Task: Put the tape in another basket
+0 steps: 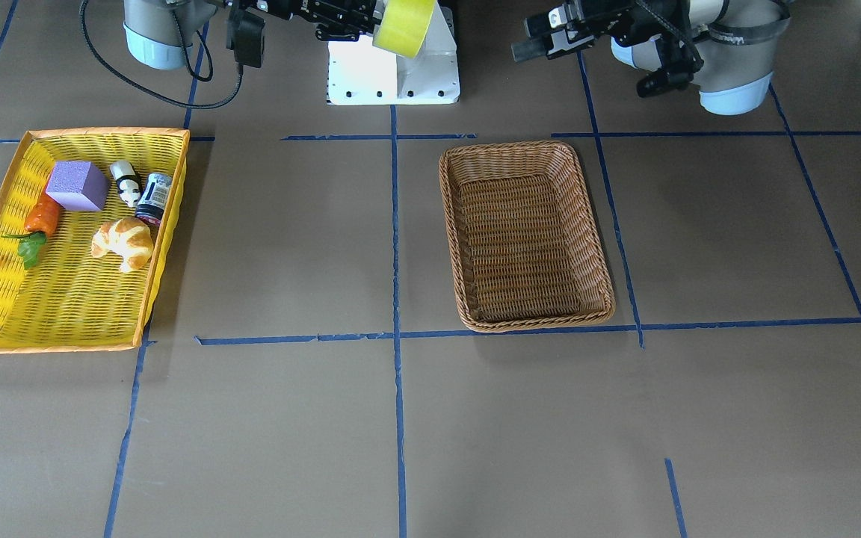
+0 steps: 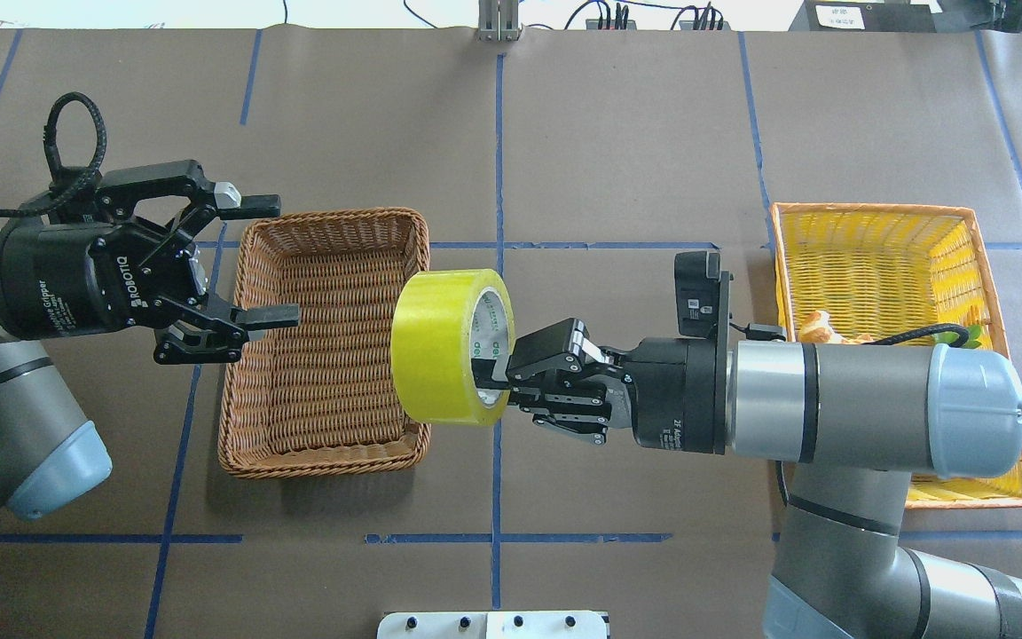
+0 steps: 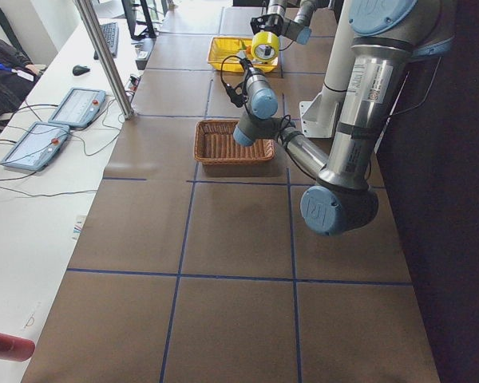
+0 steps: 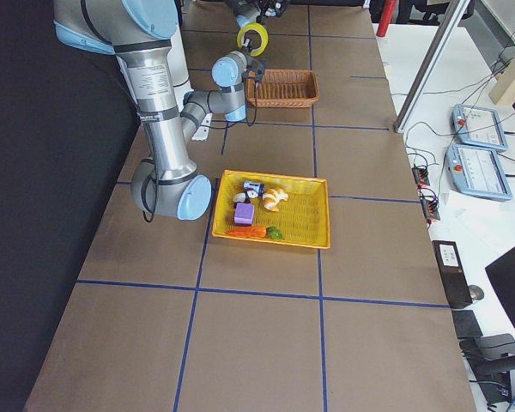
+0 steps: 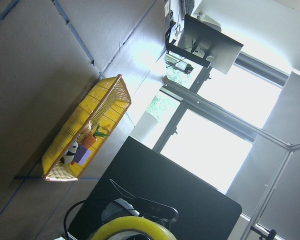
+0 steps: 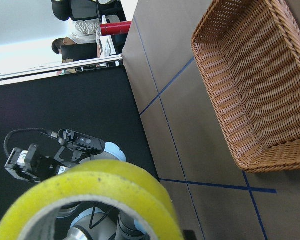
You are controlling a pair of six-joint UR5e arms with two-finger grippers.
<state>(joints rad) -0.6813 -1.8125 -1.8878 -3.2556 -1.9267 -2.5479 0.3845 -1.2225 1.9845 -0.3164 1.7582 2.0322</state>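
at mid-frame overhead, the right gripper (image 2: 486, 368) clamps the tape (image 2: 436, 346), seemingly by its wall, aloft just right of the basket (image 2: 325, 220). the left gripper (image 2: 280, 260) gapes wide at frame left.

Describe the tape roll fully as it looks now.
The tape is a wide roll of translucent yellow film on a white-grey core with green print. The right gripper pinches its wall, holding it on edge in the air, by the basket rim in the overhead view. Nothing else touches it.
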